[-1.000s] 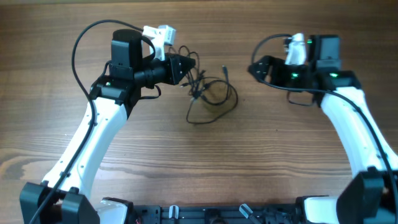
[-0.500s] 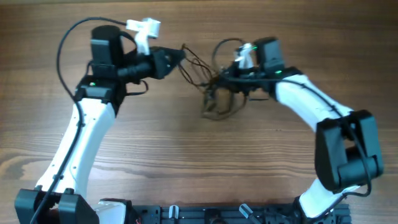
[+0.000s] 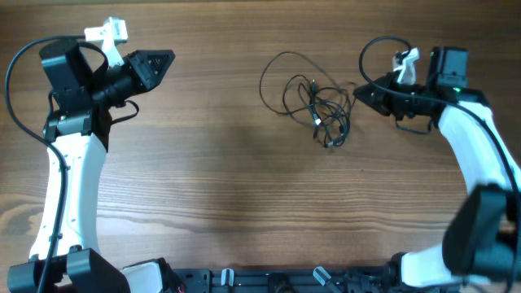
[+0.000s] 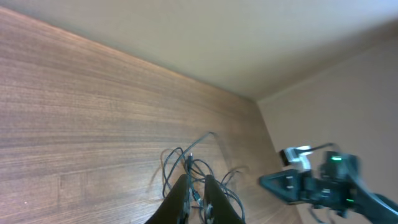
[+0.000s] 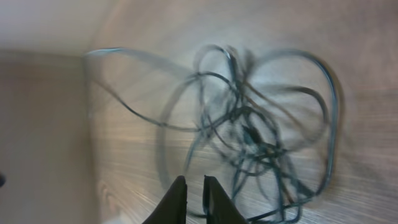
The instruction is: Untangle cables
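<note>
The cables (image 3: pixel 324 114) lie in one loose tangle on the wooden counter (image 3: pixel 244 187), toward its far edge and right of the middle. A wide open loop spreads out on the tangle's left side, and the tighter snarl of crossing strands sits on its right side, with a small plug end showing among them. How the two cables cross inside the snarl is too fine to make out.

The left hand (image 3: pixel 168 57) is far off at the counter's left end, well apart from the tangle, pointing toward it. Its fingers are pressed together to a narrow point with nothing between them. From the left wrist view the cables sit some way ahead of the fingertips (image 4: pixel 185 186), and the right arm (image 4: pixel 311 185) shows beyond them to the right.

The right hand (image 3: pixel 359 91) is just beside the tangle's right edge and points at it. Its fingers also look pressed together. The right wrist view is blurred: the strands fill the space in front of the fingertips (image 5: pixel 179 190), and I cannot tell whether any strand touches them or is caught between them.
</note>
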Action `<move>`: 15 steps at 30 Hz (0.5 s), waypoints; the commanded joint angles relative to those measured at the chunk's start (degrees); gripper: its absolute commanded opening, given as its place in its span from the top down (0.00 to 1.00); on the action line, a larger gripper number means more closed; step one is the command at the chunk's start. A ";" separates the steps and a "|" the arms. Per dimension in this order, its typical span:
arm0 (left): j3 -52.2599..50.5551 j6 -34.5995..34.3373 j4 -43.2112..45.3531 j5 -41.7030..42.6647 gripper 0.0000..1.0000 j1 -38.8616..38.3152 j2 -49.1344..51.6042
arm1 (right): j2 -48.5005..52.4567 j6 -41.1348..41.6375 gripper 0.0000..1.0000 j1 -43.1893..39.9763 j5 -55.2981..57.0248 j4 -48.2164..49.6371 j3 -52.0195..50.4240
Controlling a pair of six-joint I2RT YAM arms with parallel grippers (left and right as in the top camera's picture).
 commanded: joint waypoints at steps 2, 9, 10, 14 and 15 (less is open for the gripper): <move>0.55 0.07 -2.71 0.72 0.85 0.02 -1.27 | -18.51 -3.52 0.83 0.28 17.68 -7.54 0.26; 0.55 0.04 -5.07 -4.02 0.27 -3.37 -1.16 | -18.49 -13.73 0.09 8.13 21.38 -12.46 0.02; 0.55 -0.17 -5.14 -4.96 0.22 -4.07 -1.11 | -16.90 -16.31 0.07 11.17 21.38 -11.02 0.02; 0.55 -0.42 -7.63 -5.40 0.00 -7.72 -0.63 | -4.46 -23.06 0.01 22.99 37.94 -3.74 0.02; 0.52 -0.39 -8.33 -5.53 0.00 -8.41 -0.52 | -2.08 -23.08 0.00 23.69 41.75 -2.40 0.02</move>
